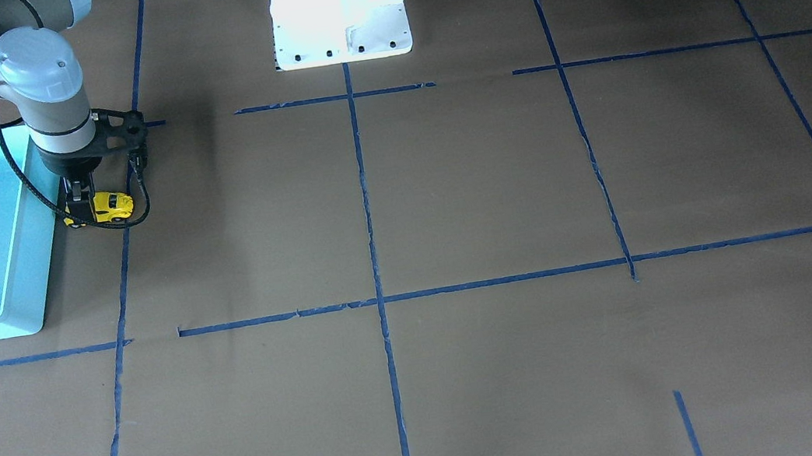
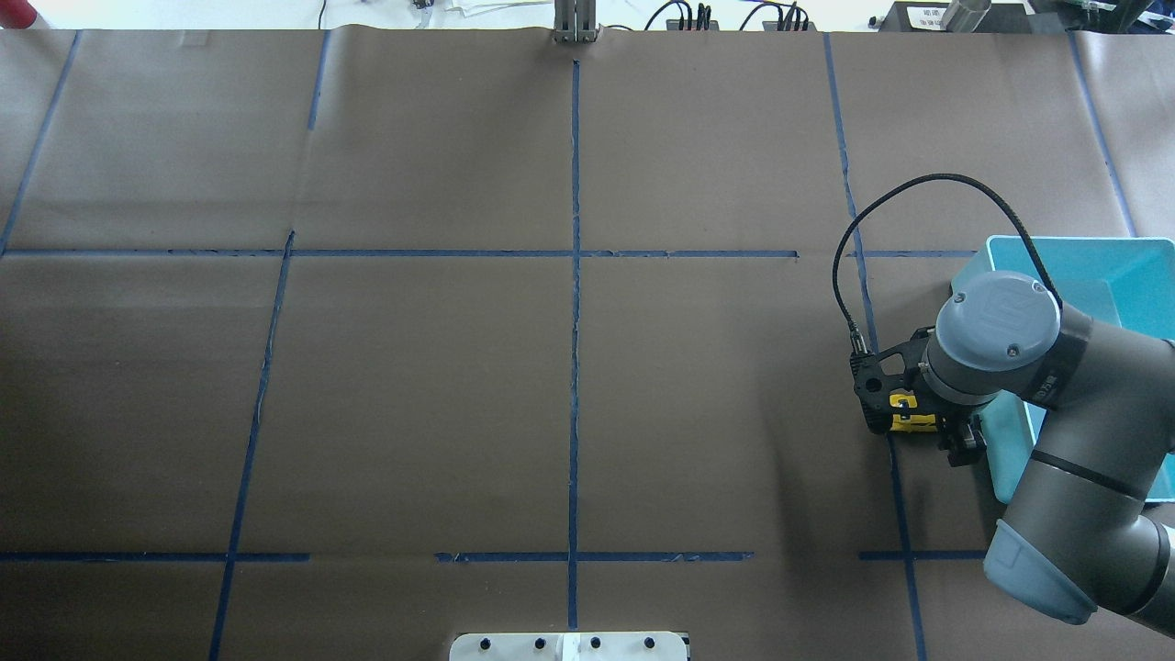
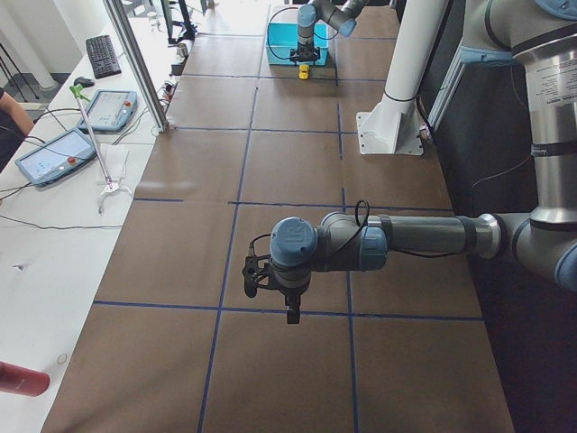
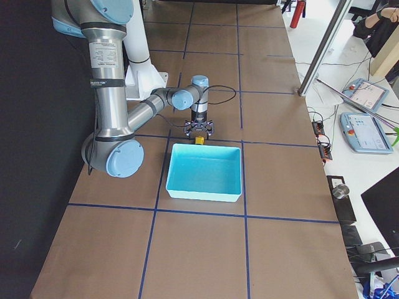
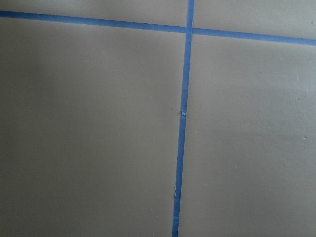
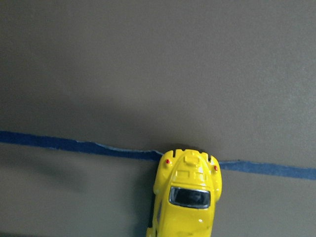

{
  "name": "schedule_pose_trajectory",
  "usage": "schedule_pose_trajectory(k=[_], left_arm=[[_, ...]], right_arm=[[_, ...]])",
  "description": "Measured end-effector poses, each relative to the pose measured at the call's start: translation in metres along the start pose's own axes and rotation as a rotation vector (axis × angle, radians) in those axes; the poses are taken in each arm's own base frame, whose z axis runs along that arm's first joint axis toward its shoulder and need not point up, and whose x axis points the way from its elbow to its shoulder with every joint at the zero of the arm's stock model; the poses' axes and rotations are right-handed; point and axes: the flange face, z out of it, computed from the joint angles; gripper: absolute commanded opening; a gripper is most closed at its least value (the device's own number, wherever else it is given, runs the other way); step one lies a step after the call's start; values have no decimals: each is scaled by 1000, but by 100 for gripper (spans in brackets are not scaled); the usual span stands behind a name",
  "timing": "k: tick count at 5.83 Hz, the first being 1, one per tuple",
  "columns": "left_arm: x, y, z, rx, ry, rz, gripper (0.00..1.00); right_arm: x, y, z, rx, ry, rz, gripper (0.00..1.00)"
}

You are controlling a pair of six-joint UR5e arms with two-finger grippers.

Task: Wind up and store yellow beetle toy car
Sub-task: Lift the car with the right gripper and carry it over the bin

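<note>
Since everything here turns on it, the first entry is the tiny, bright yellow, Beetle-shaped toy car (image 1: 114, 206) with dark windows and black wheels: quantity one.
- **Location:** it sits wheels down on the brown paper-covered table (image 1: 494, 185), with its tail on a blue tape line (image 6: 74, 146). It is just beside the outer wall of the turquoise rectangular plastic bin (image 1: 38, 261), not in it.
- **Handling, by my estimate:** it looks very light and rigid. The shell is glossy and rounded, so it could squirt out of a loose pinch, and the wheels will let it roll if nudged.
- **Where to hold:** the best grip looks to be across the two flanks between the wheel arches. Held low, the wheels could be dragged back along the paper to wind the spring before the car is lifted over the bin's rim.

Second entry is the black two-finger right gripper (image 1: 82, 208): quantity one. It points down at a slant over the car's nose end, with the tail sticking out past it. I cannot tell whether the jaws press on the shell or stand just off it. The wrist hides them from above, and the wrist camera shows only the car.

Third entry is the turquoise bin: quantity one.

Fourth entry is the left gripper (image 3: 290, 313): quantity one. It hangs over the paper, well apart from the car, and I cannot tell how its jaws stand.
</note>
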Motion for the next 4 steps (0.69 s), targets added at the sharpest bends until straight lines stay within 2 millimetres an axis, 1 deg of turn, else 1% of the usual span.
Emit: schedule_pose_trajectory(k=[2, 3, 4], left_arm=[[1, 0, -1, 3, 0, 2, 100], [1, 0, -2, 5, 0, 4, 100], [2, 0, -2, 5, 0, 5, 100]], right_arm=[[2, -2, 13, -19, -14, -1, 98], [3, -1, 20, -30, -22, -1, 90], [3, 0, 24, -35, -27, 2, 40]])
